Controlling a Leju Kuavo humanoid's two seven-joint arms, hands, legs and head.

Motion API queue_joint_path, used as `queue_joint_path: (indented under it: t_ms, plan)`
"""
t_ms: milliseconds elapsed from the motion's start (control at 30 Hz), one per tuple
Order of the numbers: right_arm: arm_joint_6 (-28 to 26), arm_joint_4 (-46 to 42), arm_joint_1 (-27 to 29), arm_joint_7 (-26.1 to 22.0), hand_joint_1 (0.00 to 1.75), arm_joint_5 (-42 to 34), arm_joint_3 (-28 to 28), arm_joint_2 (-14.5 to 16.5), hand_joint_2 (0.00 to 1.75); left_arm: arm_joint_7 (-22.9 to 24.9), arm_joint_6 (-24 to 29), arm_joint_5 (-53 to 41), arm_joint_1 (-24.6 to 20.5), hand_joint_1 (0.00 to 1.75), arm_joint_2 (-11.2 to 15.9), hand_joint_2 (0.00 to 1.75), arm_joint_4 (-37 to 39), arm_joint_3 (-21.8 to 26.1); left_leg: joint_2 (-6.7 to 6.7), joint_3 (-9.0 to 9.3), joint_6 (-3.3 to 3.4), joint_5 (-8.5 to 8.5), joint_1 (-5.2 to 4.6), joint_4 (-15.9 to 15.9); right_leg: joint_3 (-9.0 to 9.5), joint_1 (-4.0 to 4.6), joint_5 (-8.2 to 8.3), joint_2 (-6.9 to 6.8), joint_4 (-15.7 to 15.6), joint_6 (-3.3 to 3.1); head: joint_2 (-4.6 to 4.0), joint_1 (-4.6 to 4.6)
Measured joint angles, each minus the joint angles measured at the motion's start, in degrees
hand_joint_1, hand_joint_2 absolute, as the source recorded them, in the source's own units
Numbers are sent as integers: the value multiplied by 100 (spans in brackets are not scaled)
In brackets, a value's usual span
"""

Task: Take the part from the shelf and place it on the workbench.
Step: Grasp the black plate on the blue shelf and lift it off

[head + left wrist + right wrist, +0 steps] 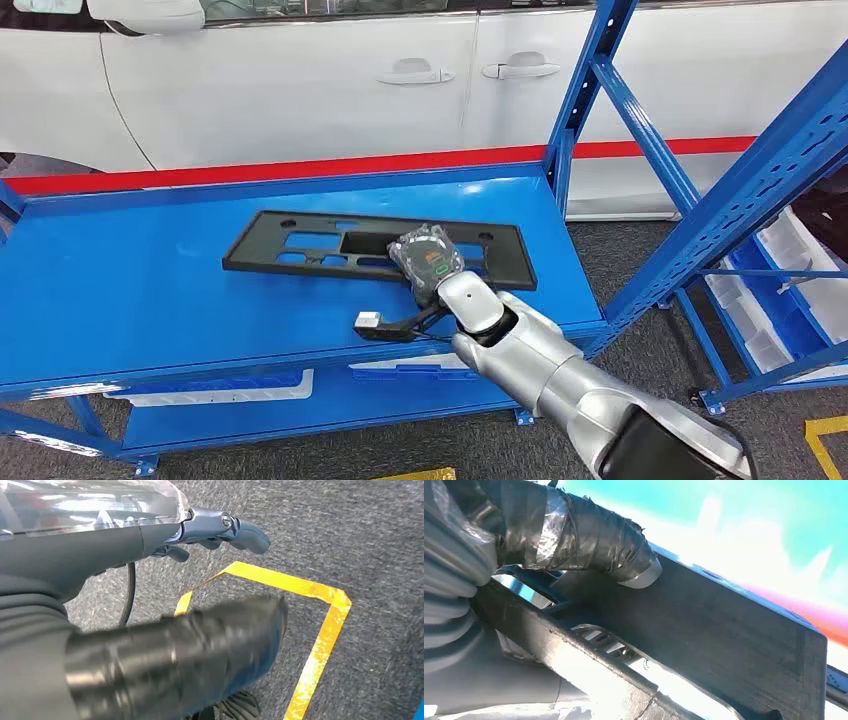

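- The black part lay flat on the blue shelf, its long axis running left to right; we read no writing on it.
- The right hand covered its near right section, the thumb pressed on the part's edge, so we took it as gripped.
- The left hand hung over the carpet, fingers curled in on nothing.

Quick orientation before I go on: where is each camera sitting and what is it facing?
Head view: high on the body, looking down at the blue shelf; the right hand rests on the black part.
Left wrist view: arm hanging, facing carpet and yellow floor tape; left hand shows.
Right wrist view: pressed close to the part; taped thumb on it.
Head and right wrist share the part.
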Motion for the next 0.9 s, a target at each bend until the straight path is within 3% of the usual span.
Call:
queue_joint_path:
  t_ms: [267,500,900]
  plan:
    - [1512,-2254,-1241,-224,175,36,-368,-767,175,-262,-93,36,18,0,-6,175,0,63,-1,-7,6,3,-3,1,-9,-4,0,-7,-1,6,0,-1]
    - [1663,-3418,-1641,-249,175,-6,-510,-1166,175,-326,-92,1,8,0,-8,175,0,98,-1,-4,5,2,-2,1,-10,-3,-2,-6,-2,7,0,0]
    - [1720,-3977,-1693,-251,175,-329,-515,-1447,175,-405,-64,-103,2,0,-18,175,0,102,-1,0,6,4,-3,1,-5,-3,-1,-6,-1,8,0,0]
